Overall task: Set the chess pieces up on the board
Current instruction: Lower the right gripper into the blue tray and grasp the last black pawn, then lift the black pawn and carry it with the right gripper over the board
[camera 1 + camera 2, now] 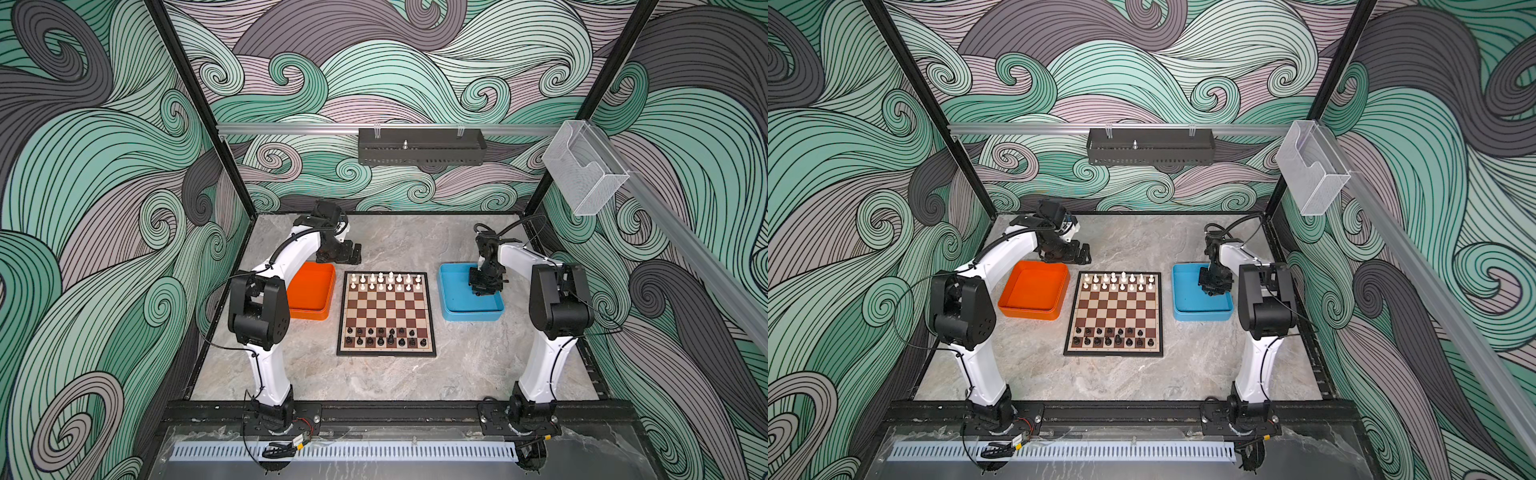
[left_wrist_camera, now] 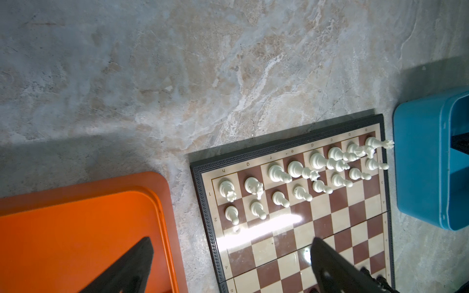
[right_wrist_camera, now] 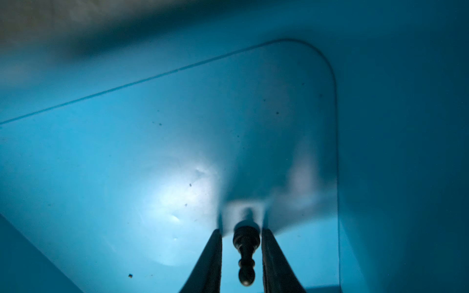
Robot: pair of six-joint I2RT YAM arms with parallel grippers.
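In both top views the board (image 1: 386,309) is seen nearly filled and the right gripper (image 1: 483,292) is dipped into the blue tray (image 1: 455,316). In the left wrist view the left gripper (image 2: 231,241) is spread wide, nothing held. In the right wrist view a black pawn (image 3: 246,250) is straddled, jaws narrowly apart, not clamped yet; tbh it should be centred first, then pinched and lifted straight.

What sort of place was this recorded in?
Probably a purpose-built robot test cell: two robot arms mounted on a black frame rail, printed swirl-pattern walls closing it in, and a chessboard on a stone-look tabletop.
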